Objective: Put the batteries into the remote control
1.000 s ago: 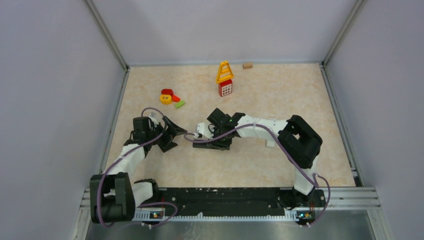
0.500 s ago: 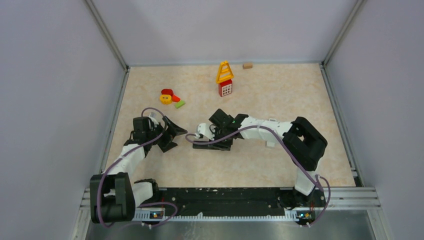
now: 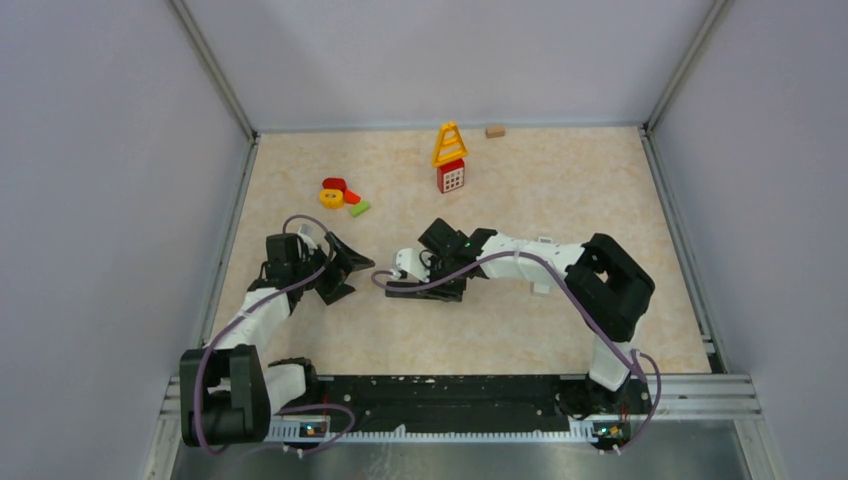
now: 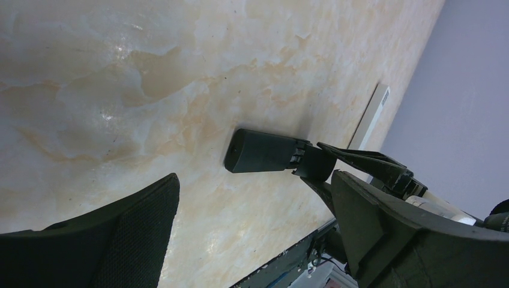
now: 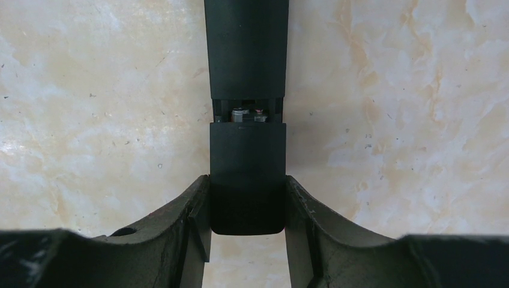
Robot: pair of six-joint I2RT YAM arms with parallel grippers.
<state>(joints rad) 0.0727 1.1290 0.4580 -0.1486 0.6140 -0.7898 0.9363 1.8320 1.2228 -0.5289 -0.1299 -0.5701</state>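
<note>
The black remote control lies flat on the table, and my right gripper is shut on its near end, both fingers pressed against its sides. That end is a sliding cover piece. A narrow gap separates it from the body, and silvery battery ends show in the gap. From above, the remote points left out of the right gripper. My left gripper stands open just left of the remote, nothing between its fingers. In the left wrist view the remote lies ahead of the open left gripper.
A yellow toy frame on a red cube stands at the back centre. Red, yellow and green toy pieces lie at the back left, and a small wooden block sits by the far wall. Metal rails edge the table.
The right arm's elbow has shifted slightly to the right while its gripper keeps hold of the remote. The left arm has not moved.
</note>
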